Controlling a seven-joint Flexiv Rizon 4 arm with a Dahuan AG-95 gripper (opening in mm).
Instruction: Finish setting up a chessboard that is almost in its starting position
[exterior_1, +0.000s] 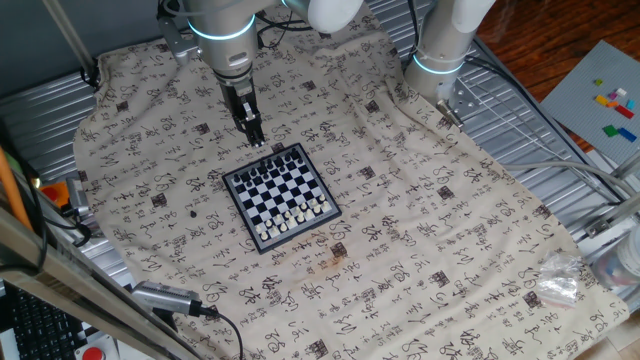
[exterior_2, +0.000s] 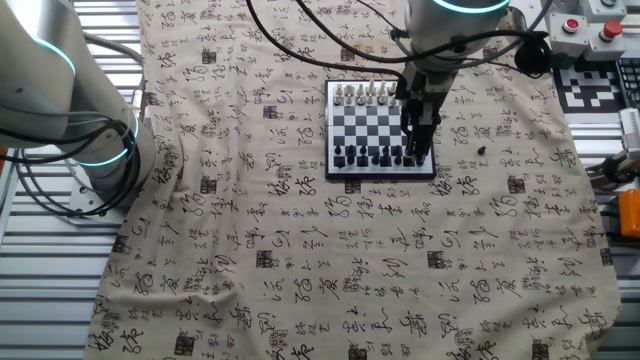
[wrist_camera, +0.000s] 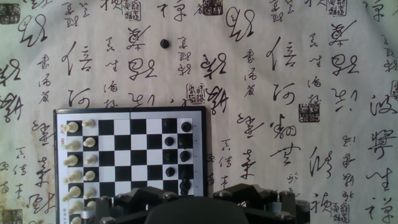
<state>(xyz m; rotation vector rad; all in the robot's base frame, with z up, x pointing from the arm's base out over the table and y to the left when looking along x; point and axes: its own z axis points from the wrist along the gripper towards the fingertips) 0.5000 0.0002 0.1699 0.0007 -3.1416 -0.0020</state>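
The chessboard (exterior_1: 280, 196) is lying mid-table, nearly fully set; one dark piece (wrist_camera: 164, 43) is sitting off the chessboard on the cloth. The tool (exterior_1: 256, 138) is hovering at the chessboard's dark-piece edge; whether its jaws are parted I cannot tell.

The tablecloth (wrist_camera: 298, 74) is printed all over with black brush-style Chinese characters and small square seal stamps; in the hand view they look like calligraphy, though I cannot read single characters with confidence. The chessboard (wrist_camera: 202, 155) carries no readable label or numbers.
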